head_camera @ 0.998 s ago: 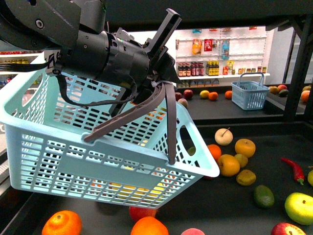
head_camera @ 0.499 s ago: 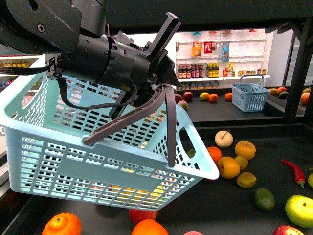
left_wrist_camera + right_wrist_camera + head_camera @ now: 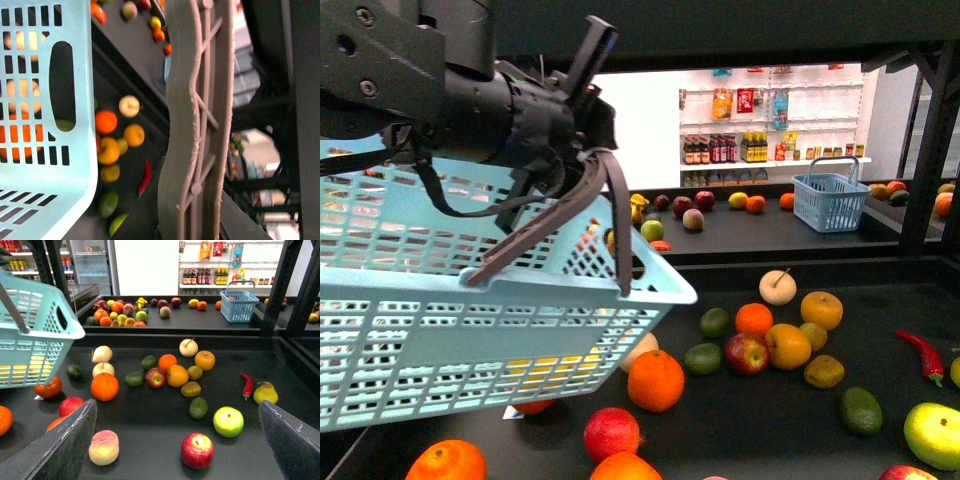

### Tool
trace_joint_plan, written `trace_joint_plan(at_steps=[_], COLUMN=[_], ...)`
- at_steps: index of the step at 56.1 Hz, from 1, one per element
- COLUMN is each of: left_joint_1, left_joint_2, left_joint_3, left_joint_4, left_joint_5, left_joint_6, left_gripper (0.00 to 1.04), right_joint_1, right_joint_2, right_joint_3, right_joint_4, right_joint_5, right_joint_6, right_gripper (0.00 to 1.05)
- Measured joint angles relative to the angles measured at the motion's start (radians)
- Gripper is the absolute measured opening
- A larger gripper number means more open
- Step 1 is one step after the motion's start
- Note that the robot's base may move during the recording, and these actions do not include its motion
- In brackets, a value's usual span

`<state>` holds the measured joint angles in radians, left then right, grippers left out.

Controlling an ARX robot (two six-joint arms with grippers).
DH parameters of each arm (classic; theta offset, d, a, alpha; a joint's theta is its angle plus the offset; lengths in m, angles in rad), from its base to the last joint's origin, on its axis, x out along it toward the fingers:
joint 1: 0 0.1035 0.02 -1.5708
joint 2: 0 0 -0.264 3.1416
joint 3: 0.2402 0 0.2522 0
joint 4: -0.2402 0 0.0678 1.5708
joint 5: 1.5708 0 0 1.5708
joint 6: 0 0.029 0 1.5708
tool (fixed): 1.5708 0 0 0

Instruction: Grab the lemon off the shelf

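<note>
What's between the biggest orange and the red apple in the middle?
A dark green fruit, between the orange and the apple; the right wrist view shows it.

left pincer (image 3: 595,160) and basket (image 3: 470,310) shifted left, more fruit uncovered

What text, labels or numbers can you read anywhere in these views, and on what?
None can be read.
Bottles and packets on the white back-wall shelves: labels too small and blurred.
Strip along the white shelf's front edge: no legible print.
Light blue basket held by the left gripper: no print visible.
Fruit on the black shelf: no stickers readable.
</note>
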<state>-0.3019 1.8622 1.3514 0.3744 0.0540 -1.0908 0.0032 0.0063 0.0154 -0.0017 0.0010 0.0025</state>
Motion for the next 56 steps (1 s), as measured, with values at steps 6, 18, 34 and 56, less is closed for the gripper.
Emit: trace_joint_plan(at_steps=[6,18,34,56], left_joint_1=[0.065,0.196,0.367,0.531], left_joint_2=[-0.034,-0.101,-0.126,-0.008], left_joint_3=[-0.045,-0.123,-0.254,-0.304], left_joint_4=[0.095,0.279,0.458,0.793], left_joint_5=[-0.086,-0.205,-0.224,-0.124], left_joint_6=[-0.105,-0.249,-0.362,-0.460], left_gripper=[0.11,0.10,0.08,0.08], right_joint_1=[0.000,0.000,0.000,0.000], right_joint_2=[0.000,0.000,0.000,0.000], right_joint_3=[0.000,0.000,0.000,0.000], right_joint_4=[0.000,0.000,0.000,0.000], right_joint_5=[0.000,0.000,0.000,0.000], right_joint_6=[0.000,0.000,0.000,0.000], right_gripper=[0.97,0.97,0.97,0.97])
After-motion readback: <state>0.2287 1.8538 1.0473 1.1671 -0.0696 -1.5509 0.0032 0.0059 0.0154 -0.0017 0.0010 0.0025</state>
